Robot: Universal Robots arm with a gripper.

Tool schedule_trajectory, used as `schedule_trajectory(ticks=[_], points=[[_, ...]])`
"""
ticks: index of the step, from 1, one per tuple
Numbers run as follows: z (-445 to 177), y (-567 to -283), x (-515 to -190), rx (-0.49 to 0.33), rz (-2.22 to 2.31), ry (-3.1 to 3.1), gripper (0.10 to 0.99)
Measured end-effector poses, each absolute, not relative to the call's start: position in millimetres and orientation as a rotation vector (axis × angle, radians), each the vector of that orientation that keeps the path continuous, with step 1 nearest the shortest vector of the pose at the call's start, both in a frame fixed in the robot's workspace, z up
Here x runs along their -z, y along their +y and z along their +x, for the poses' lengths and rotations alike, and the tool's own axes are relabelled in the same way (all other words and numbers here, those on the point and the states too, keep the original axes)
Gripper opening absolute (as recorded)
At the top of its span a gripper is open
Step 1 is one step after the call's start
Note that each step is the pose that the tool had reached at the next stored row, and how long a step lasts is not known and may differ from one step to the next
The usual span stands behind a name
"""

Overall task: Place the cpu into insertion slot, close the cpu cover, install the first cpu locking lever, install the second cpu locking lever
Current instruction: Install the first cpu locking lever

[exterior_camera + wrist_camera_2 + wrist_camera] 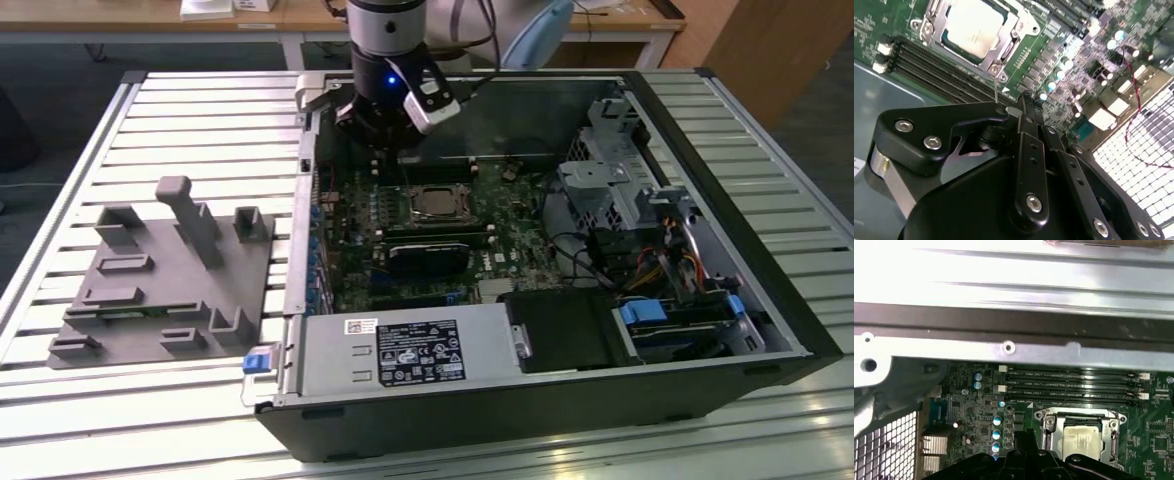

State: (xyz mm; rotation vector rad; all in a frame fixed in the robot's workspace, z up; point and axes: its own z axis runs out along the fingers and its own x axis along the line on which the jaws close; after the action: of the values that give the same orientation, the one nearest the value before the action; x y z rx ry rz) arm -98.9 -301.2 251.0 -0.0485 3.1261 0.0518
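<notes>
Starting from the exterior view's left, a grey moulded fixture with upright posts is seen lying on the ribbed metal table, close beside the open black computer case that takes up the table's middle and right. Inside the case, the green circuit board is partly hidden by the arm, which hangs over the case's far edge. The gripper is lowered just inside that edge, near the memory slots; its tips are masked by its own dark body in the exterior view, but in both wrist views the black linkages come together and the jaws are shut. Nothing is seen held.

The cpu is seated in the insertion slot near the middle of the board, its dull silvery top catching light. The cpu cover, a thin bright metal frame with a square window, appears laid down around the chip, though whether the levers are latched is hard to make out. At the case's right side, drive cages and cables crowd the space; open room is left above the slot.
</notes>
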Motion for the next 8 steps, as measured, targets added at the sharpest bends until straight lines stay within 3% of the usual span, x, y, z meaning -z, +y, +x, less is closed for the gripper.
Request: schedule_trajectory(ticks=[8], points=[[-99.1,-289.5,-251.1,-0.052,-0.051,3.126,0.106]])
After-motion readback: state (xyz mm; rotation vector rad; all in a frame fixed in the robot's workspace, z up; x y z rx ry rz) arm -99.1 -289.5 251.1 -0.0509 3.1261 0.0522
